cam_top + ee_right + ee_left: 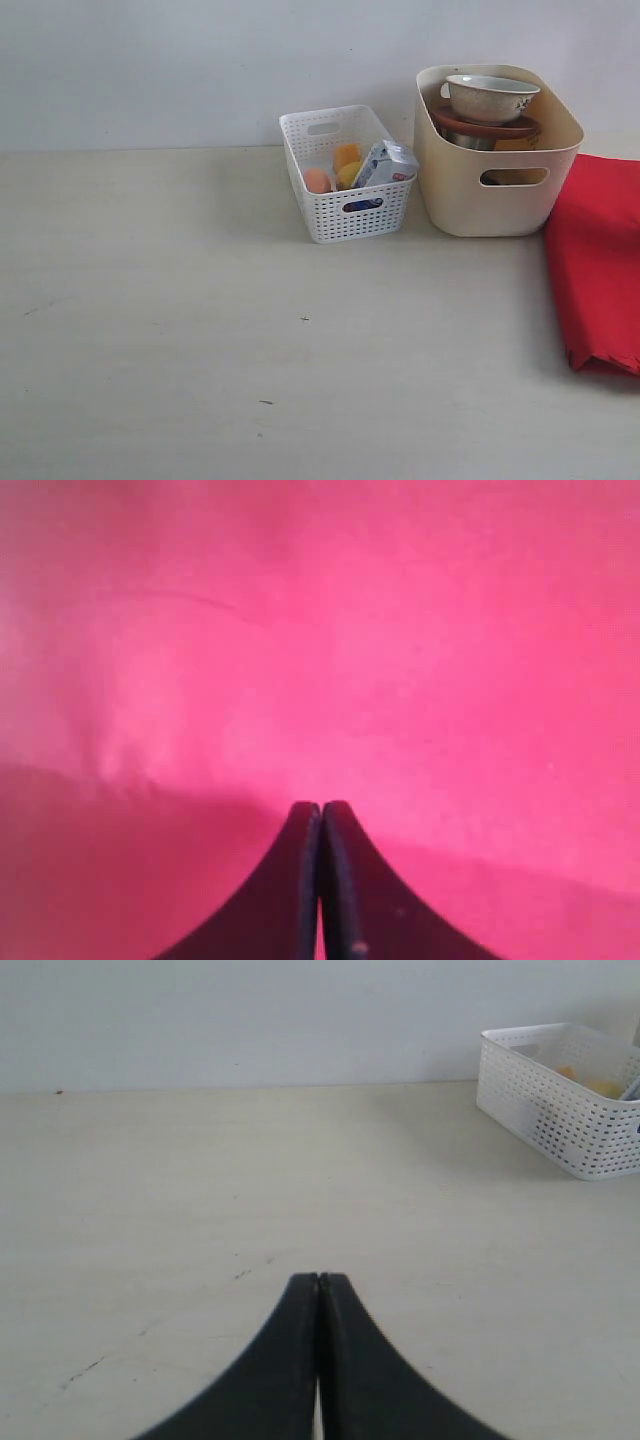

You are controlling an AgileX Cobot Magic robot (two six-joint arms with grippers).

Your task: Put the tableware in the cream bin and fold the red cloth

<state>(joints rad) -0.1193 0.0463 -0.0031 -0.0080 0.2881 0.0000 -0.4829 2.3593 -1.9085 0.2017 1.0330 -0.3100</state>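
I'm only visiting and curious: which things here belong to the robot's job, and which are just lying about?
Part of the job: cream bin, patterned bowl, terracotta plate under it, red cloth.
Just lying about: white lattice basket, milk carton, orange and yellow food pieces.

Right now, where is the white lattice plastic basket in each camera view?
Exterior view: the white lattice plastic basket stands near the middle, beside the tall cream bin.
Left wrist view: the basket at the right edge.
Right wrist view: not in it; red cloth fills it.
Shared landmark: the pale tabletop, in the exterior and left wrist views.
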